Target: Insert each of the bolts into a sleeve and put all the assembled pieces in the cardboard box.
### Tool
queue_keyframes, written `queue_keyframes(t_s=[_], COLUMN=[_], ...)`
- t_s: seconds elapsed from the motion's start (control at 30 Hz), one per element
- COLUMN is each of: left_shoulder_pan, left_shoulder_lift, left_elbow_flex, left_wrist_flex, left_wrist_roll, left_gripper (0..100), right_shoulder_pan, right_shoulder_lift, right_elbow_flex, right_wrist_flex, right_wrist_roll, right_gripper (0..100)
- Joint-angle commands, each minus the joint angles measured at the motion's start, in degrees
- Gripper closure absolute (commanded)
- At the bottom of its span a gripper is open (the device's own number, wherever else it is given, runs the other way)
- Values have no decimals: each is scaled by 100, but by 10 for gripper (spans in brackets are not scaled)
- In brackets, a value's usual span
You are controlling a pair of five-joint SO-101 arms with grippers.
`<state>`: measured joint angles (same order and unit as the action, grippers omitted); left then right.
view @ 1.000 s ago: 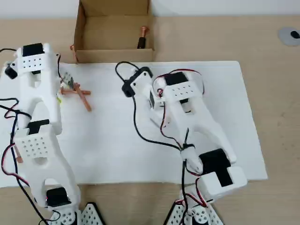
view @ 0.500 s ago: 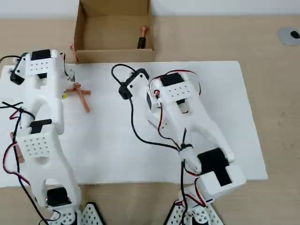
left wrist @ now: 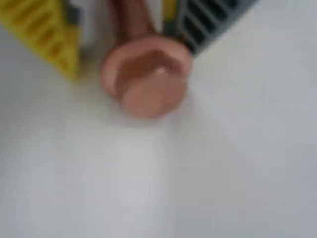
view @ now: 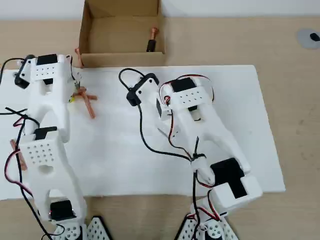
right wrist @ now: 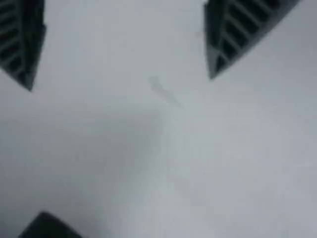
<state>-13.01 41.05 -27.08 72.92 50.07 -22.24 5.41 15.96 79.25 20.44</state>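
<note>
On the white mat (view: 240, 125), the left gripper (left wrist: 131, 62), fingers loosely straddling a bolt (left wrist: 146, 84), should pinch its shaft squarely before lifting; the right gripper (right wrist: 121, 79) gapes wide, empty.

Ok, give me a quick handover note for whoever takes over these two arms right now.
Left gripper: down at a copper bolt on the white sheet; grip unclear.
Right gripper: open, empty, over the sheet.
Things: a second bolt lies beside the first.
Done: one assembled piece lies in the cardboard box.
Left: the loose bolts need sleeves, then go in the box.
</note>
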Motion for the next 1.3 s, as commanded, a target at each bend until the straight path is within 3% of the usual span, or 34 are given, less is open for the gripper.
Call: queue_keyframes(t_s=[0.0, 0.27, 0.53, 0.77, 0.87, 1.0, 1.17, 1.27], left_shoulder_pan=[-141, -202, -308, -413, -396, -360, -413, -545], left_shoulder_lift=[92, 101, 40, 40, 40, 92, 40, 40], left_elbow_flex=[-149, -176, -255, -1960, -2831, -3059, -2558, -2567], left_wrist_flex=[-105, 9, 404, 2242, 2725, 2752, 2752, 2752], left_wrist_roll=[35, 44, -466, -624, -1064, -1292, -1292, -1556], left_gripper=[902, 923, 995, 991, 990, 975, 878, 928], right_shoulder_pan=[-31, -31, 84, 224, 224, 242, 242, 242], right_shoulder_lift=[-22, -31, -22, -31, -48, -48, -48, -48], right_elbow_flex=[-286, -286, -295, -295, -295, -295, -286, -286], right_wrist_flex=[-35, -35, -44, -35, -35, -26, 9, 9], right_wrist_roll=[-18, -9, -9, -9, -9, -9, -9, -9], right_gripper=[731, 731, 731, 731, 731, 731, 731, 731])
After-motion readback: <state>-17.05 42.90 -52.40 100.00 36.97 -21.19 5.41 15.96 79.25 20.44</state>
